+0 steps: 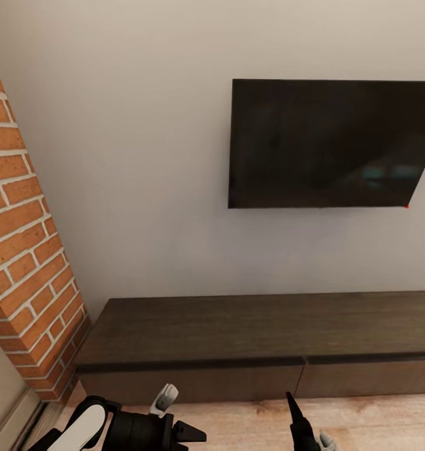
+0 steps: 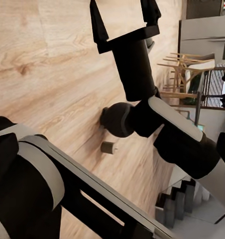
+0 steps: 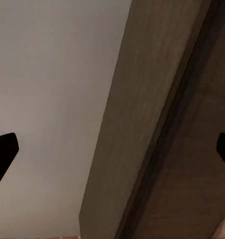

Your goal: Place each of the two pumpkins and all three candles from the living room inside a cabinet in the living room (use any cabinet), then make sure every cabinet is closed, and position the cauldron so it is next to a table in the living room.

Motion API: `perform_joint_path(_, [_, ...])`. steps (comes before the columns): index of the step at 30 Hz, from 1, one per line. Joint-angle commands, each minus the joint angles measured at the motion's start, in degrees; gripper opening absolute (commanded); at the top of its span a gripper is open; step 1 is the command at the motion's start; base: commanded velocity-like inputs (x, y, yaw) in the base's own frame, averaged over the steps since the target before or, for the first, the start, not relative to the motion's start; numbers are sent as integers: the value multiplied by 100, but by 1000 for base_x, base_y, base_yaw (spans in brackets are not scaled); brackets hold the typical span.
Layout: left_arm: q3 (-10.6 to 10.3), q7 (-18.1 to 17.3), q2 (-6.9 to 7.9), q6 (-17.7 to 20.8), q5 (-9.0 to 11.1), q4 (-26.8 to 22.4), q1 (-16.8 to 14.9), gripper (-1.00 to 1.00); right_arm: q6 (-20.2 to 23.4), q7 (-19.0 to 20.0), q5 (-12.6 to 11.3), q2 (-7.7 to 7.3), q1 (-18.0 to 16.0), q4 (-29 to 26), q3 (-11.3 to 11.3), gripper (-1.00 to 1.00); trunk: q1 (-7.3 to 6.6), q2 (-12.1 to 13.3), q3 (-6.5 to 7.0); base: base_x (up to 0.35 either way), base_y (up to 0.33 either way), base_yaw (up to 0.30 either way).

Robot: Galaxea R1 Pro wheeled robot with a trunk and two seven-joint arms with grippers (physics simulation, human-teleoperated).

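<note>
The cabinet is a long, low dark brown console along the wall, with its drawer fronts shut. My right gripper hovers low in front of it, open. In the right wrist view its black fingertips sit wide apart with nothing between them, facing the cabinet's top edge. The left wrist view also shows the right gripper, spread over the wood floor. My left gripper hangs low at the left, its jaws hard to read. A small dark cylinder stands on the floor; I cannot tell if it is a candle. Pumpkins are out of view; the cauldron stands beside the small cylinder.
A black TV hangs on the wall above the cabinet. A red brick column juts out at the left. Behind me, the left wrist view shows wooden chairs and stairs. A strip of wood floor lies in front of the cabinet.
</note>
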Motion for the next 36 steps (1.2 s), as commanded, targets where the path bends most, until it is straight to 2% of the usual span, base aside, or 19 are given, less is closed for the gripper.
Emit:
perform_joint_path(1, [-7,-62,7,-1,-38,3,-6,100,-13,10,-36,10,-6,0,-1,100,22,-44,-24,0,0,0])
perform_joint_path(3, [-4,-92,10,-2,-15,2,-6,100,-23,-7,-24,17,-28,-25,3,100,66,-125,-60,0,0,0])
perform_joint_path(8, [1,-476,25,-9,-46,6,-6,100,-57,-42,22,23,-147,-48,19,100,176,-325,-150,0,0,0])
perform_joint_path(13, [14,-615,90,-11,-63,2,-11,100,3,-29,-70,27,-171,-53,11,100,286,-526,-239,0,0,0])
perform_joint_path(17, [24,-643,163,-12,-62,2,-21,100,162,27,-247,32,-200,-62,8,100,374,-686,-311,0,0,0])
perform_joint_path(20, [139,-652,218,-12,-28,7,-29,100,362,218,-344,32,-263,-63,4,100,439,-806,-365,0,0,0])
perform_joint_path(23, [294,-665,248,-12,16,-18,-31,100,620,681,-478,47,-295,-68,7,100,505,-927,-419,0,0,0])
perform_joint_path(25, [364,-726,257,-12,35,-69,-32,100,650,784,-512,88,-303,-64,12,100,549,-1007,-455,0,0,0])
perform_joint_path(30, [440,-983,262,-12,4,-87,-40,100,647,882,-539,184,-312,-54,12,100,659,-1207,-545,0,0,0])
perform_joint_path(36, [455,-1046,255,-12,18,-56,-41,100,485,874,-475,200,-312,-49,19,100,791,-1448,-652,0,0,0])
